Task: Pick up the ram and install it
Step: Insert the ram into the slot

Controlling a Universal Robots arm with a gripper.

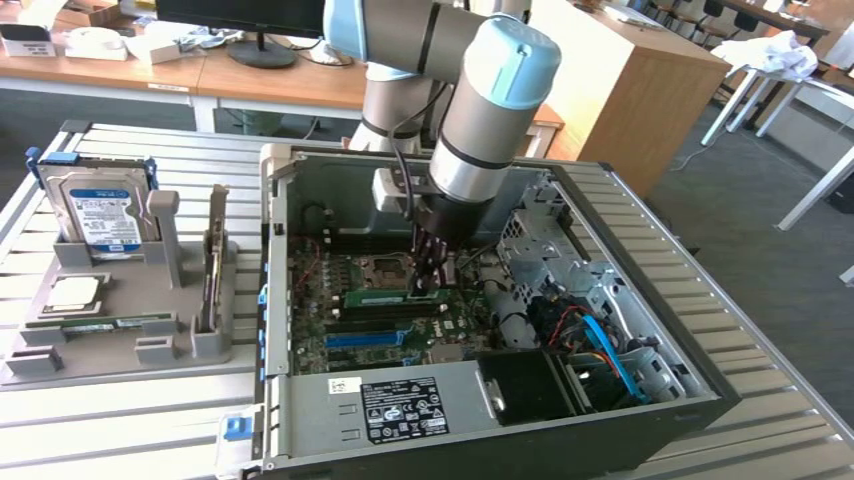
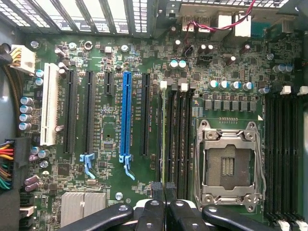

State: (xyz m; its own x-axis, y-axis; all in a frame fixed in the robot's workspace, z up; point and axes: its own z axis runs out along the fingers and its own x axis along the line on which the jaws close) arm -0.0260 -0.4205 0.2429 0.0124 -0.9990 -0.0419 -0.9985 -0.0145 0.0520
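Note:
My gripper [image 1: 430, 284] reaches down into the open computer case [image 1: 694, 380], just above the motherboard [image 1: 387, 330]. It is shut on the ram [image 1: 391, 297], a thin green stick lying level right over the board next to the processor socket [image 1: 380, 270]. In the wrist view the ram [image 2: 163, 134] shows edge-on as a thin pale line running away from my shut fingers [image 2: 155, 204]. It lies along the black memory slots [image 2: 178, 139] beside the empty socket [image 2: 230, 166]. I cannot tell whether it is seated in a slot.
A grey holder tray [image 1: 120, 350] left of the case carries a blue-labelled hard drive [image 1: 96, 215], a silver processor [image 1: 74, 293], a second green stick [image 1: 107, 322] and an upright card [image 1: 214, 265]. Cables and a drive cage [image 1: 587, 340] fill the case's right side. A blue slot [image 2: 126, 115] lies on the board.

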